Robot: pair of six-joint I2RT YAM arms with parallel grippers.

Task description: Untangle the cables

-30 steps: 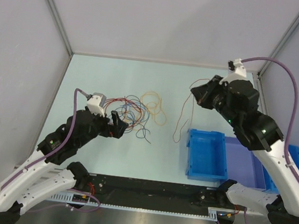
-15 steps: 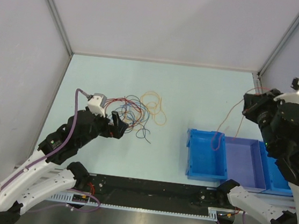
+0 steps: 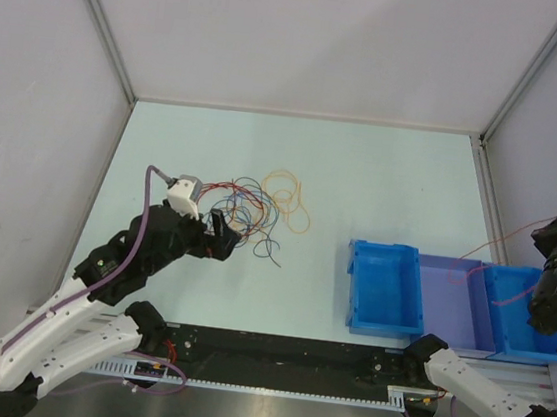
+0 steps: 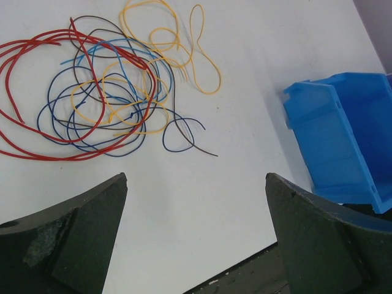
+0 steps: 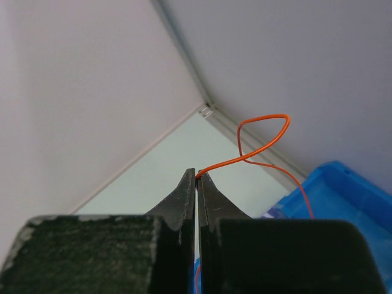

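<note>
From above: the right arm has just swung from mid-surface to the far right edge of the frame. Its right fingers (image 3: 547, 232) are clamped on one thin orange cable (image 3: 490, 250), carried well clear of the heap. That's one strand separated, which I'd call real progress.

The tangle of thin coloured cables (image 3: 254, 206) lies unchanged, left of centre on the pale surface (image 3: 382, 180). The left fingers (image 3: 218, 234) haven't budged; they hover at its lower-left edge.

Lower right, the bright blue plastic bin (image 3: 385, 291) looks empty. The orange strand's tail droops over the lavender plastic tray (image 3: 443, 313) beside it; touching or not, I can't tell. A second blue bin (image 3: 512, 321) is half hidden by the arm.

Left wrist: the fingers (image 4: 73, 233) stand wide apart, gripping nothing. Red, navy, yellow and black loops (image 4: 104, 104) fill the upper left, and the blue bin (image 4: 343, 135) sits at the right edge.

Right wrist: the fingers (image 5: 184, 202) are pinched together on the orange cable (image 5: 263, 138), which curls up right of centre. There's blue plastic at lower right.
</note>
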